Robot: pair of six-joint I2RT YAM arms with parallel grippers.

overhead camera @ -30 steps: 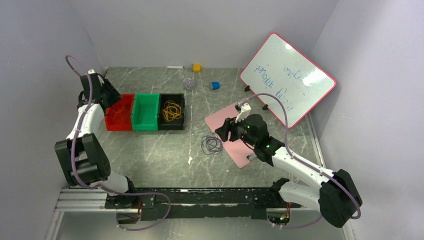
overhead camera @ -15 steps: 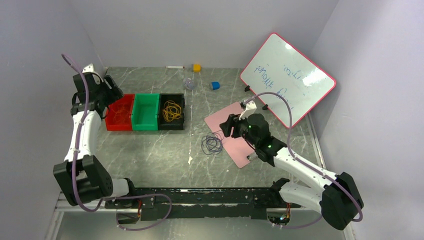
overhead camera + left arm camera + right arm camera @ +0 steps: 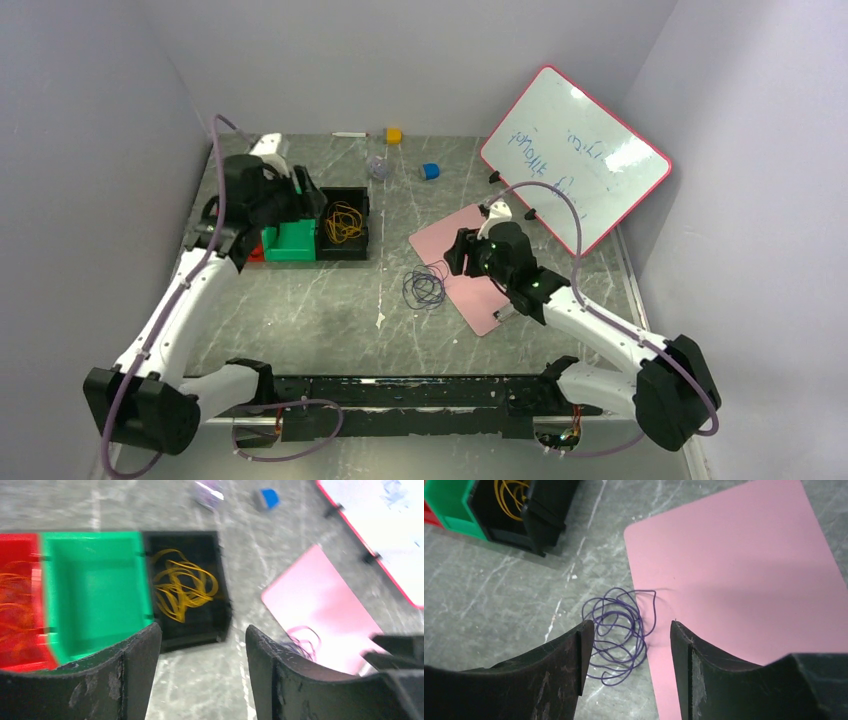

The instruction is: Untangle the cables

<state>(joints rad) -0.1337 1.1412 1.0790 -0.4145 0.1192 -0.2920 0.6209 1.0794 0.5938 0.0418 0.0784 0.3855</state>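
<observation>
Orange cable [image 3: 12, 605] lay in the red bin [image 3: 17, 537] left of the black bin [image 3: 200, 635] with its yellow cable [image 3: 182, 587], and the left hand [image 3: 202, 630], wide and empty, had swung away from it, seemingly leaving only the purple cable [image 3: 616, 630] beneath the wide, empty right hand [image 3: 631, 625].

Blurred orange cables [image 3: 15, 615] lie in the edge-cropped red bin [image 3: 22, 542].

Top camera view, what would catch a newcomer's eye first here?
Probably the big red-rimmed whiteboard leaning at the back right, with the pink mat lying in front of it. On the left, a red bin, a green bin and a black bin stand in a row, with a yellow cable curled in the black one. A dark purple cable lies coiled on the table at the mat's left edge, below the open right gripper.
</observation>
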